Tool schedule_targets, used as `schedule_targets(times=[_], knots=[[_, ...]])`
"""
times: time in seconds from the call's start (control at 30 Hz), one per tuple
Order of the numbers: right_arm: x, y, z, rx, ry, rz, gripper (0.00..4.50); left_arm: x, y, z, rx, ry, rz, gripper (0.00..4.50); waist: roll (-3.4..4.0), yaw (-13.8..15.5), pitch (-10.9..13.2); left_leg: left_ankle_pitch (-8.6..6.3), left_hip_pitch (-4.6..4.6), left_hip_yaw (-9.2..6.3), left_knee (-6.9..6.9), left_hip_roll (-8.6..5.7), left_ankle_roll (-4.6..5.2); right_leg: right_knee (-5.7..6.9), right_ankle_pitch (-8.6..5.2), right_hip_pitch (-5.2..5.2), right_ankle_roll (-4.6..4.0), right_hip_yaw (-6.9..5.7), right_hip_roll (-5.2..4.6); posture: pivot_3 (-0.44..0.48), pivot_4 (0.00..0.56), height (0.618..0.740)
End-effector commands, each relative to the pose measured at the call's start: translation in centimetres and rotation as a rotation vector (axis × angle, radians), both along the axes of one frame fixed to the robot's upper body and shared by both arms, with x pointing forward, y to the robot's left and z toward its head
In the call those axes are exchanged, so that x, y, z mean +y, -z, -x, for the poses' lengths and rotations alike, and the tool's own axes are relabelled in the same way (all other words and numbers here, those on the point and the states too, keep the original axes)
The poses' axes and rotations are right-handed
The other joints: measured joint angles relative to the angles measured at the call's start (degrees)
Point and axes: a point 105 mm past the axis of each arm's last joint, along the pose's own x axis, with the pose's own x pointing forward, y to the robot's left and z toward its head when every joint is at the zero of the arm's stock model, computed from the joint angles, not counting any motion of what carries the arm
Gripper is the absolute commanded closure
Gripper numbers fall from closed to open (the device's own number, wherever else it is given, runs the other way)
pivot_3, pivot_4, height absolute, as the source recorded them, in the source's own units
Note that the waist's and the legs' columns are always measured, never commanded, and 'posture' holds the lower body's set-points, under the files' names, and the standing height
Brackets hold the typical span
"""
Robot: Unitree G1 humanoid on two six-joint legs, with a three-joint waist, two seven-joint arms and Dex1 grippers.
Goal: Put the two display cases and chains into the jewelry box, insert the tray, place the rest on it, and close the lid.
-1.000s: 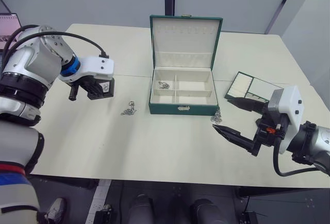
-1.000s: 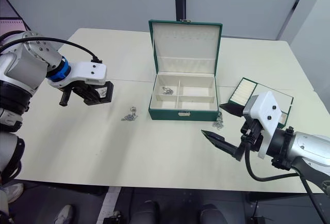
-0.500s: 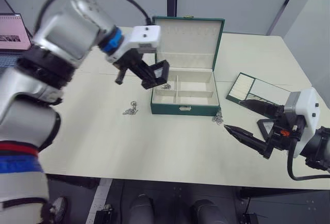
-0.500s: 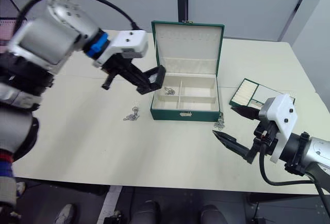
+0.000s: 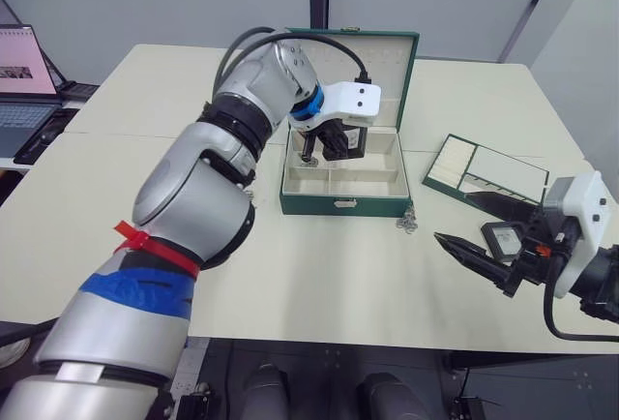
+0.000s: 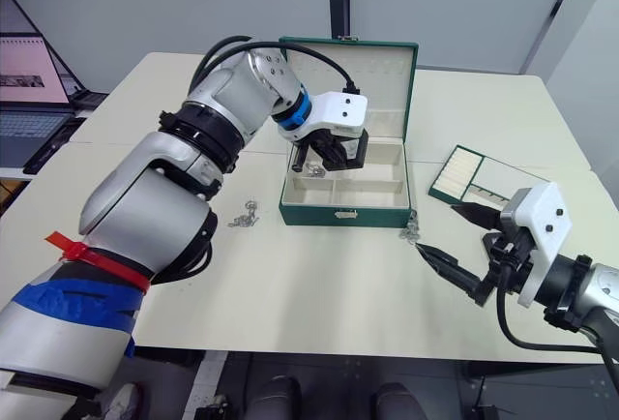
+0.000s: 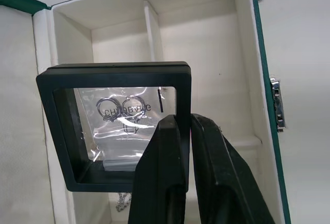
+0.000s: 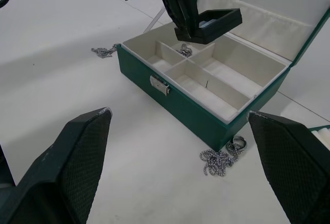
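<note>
The dark green jewelry box (image 5: 343, 205) stands open at the table's middle, its lid (image 5: 387, 62) upright behind it. My left gripper (image 5: 331, 144) is shut on a black-framed display case (image 7: 113, 126), held level just above the box's back compartments. One chain (image 6: 314, 170) lies in the back left compartment. Another chain (image 6: 244, 215) lies on the table left of the box, and a third chain (image 6: 411, 231) lies by the box's front right corner. My right gripper (image 6: 435, 226) hovers open and holds nothing, just right of that chain. The tray (image 5: 488, 170) lies at the right.
A laptop (image 5: 24, 62) stands on a side table at the far left. The table's right edge runs just past the tray. Bare tabletop spreads in front of the box and on its left.
My left arm has swung right from the table's left side, carrying the display case over the open box. My right gripper has drawn back slightly to the right, still open.
</note>
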Motion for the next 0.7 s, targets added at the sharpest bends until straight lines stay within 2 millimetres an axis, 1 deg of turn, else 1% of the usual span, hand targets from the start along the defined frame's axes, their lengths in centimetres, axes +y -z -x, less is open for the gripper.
schedule_targets(times=[0.03, 0.2, 0.3, 0.5, 0.7], knots=[[0.0, -1.1, 0.8, -0.057, 0.019, 0.011, 0.00, -1.3, -1.3, -0.4, -0.069, 0.005, 0.091, 4.46, -0.01, 0.1, 0.0, 0.00, 0.00, -0.01, 0.00, 0.00, 0.00, 0.00, 0.00, 0.01, 0.00, -0.01, 0.00, 0.000, 0.150, 0.737], [-0.5, -1.2, 1.6, -0.065, 0.060, 0.022, 0.00, -2.2, -0.7, -0.7, -0.078, -0.006, 0.171, 4.46, -0.01, 0.2, 0.0, 0.02, -0.03, -0.03, 0.01, -0.03, -0.03, -0.01, 0.00, 0.04, 0.01, -0.03, -0.01, 0.000, 0.150, 0.737], [-0.7, -1.2, 2.0, -0.063, 0.078, 0.028, 0.00, -2.6, 0.0, -0.7, -0.077, -0.005, 0.179, 4.46, 0.00, 0.2, 0.0, 0.03, 0.01, -0.08, 0.01, -0.03, -0.04, -0.01, -0.01, 0.10, 0.01, -0.07, -0.01, 0.000, 0.150, 0.737], [-0.9, -1.3, 2.7, -0.053, 0.095, 0.033, 0.00, -2.7, 1.6, -1.5, -0.128, -0.043, 0.166, 4.46, 0.01, 0.1, 0.0, 0.03, 0.06, -0.10, 0.02, -0.03, -0.05, 0.00, -0.01, 0.15, 0.01, -0.08, 0.00, 0.000, 0.150, 0.737], [-0.9, -1.3, 3.0, -0.042, 0.102, 0.030, 0.00, -2.7, 2.5, -2.1, -0.176, -0.081, 0.170, 4.46, 0.01, 0.2, 0.0, 0.04, 0.07, -0.10, 0.03, -0.04, -0.06, 0.00, -0.01, 0.17, 0.01, -0.07, -0.01, 0.000, 0.150, 0.737]])
